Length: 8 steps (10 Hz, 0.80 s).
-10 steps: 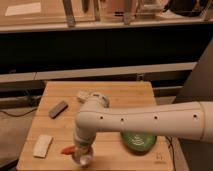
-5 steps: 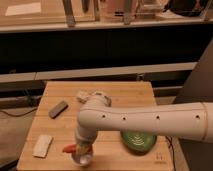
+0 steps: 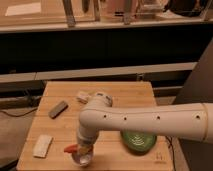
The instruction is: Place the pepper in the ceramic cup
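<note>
Here, close to the front edge of the wooden table [image 3: 125,92] and a little left of its middle, my gripper [image 3: 82,149] points straight down; my fingers are closed on the pepper [image 3: 70,148], which pokes out sideways toward the left edge, its red-orange tip clear of the wood; directly under my fingers stands the cup [image 3: 81,160], small and pale, its rim just below the pepper, though I cannot tell whether the two touch. Toward the front left corner lies a flat white block [image 3: 43,145], well apart from the cup; toward the front right corner sits a green ribbed dish [image 3: 138,141], partly hidden under my arm [image 3: 150,120], which comes in from the right edge as a thick white tube and bends down at the wrist above the table's middle. Farther back, near the left edge, a dark grey block [image 3: 58,109] lies at a slant; nearer the back edge, about the middle, a small white crumpled thing [image 3: 83,96] rests just beside my wrist.
</note>
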Each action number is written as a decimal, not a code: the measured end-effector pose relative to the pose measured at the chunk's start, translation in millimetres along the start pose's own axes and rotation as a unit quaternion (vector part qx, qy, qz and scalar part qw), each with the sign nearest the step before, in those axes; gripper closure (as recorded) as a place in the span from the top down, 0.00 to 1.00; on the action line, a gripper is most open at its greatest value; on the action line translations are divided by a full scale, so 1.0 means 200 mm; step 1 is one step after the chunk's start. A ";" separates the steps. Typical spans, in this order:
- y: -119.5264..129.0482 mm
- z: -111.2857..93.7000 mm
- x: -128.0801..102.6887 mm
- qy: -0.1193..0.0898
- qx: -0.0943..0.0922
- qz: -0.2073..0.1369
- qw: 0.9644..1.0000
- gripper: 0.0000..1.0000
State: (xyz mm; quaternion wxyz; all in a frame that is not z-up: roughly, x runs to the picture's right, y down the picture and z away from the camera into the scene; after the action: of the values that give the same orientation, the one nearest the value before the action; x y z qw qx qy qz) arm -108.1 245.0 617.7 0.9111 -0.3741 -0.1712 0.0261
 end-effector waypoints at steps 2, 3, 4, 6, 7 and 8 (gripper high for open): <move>-0.01 0.01 0.00 -0.002 -0.002 -0.003 1.000 0.00; -0.01 0.02 0.00 -0.005 -0.003 -0.006 1.000 0.00; -0.02 0.03 0.00 -0.008 -0.004 -0.009 1.000 0.00; -0.02 0.05 -0.01 -0.019 -0.008 -0.017 1.000 0.00; -0.02 0.06 -0.01 -0.024 -0.009 -0.019 0.999 0.00; -0.03 0.08 -0.02 -0.030 -0.011 -0.024 0.999 0.00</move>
State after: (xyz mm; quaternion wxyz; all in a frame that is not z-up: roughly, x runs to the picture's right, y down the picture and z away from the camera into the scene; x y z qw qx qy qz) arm -116.6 250.9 630.2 0.9015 -0.3791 -0.2081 0.0131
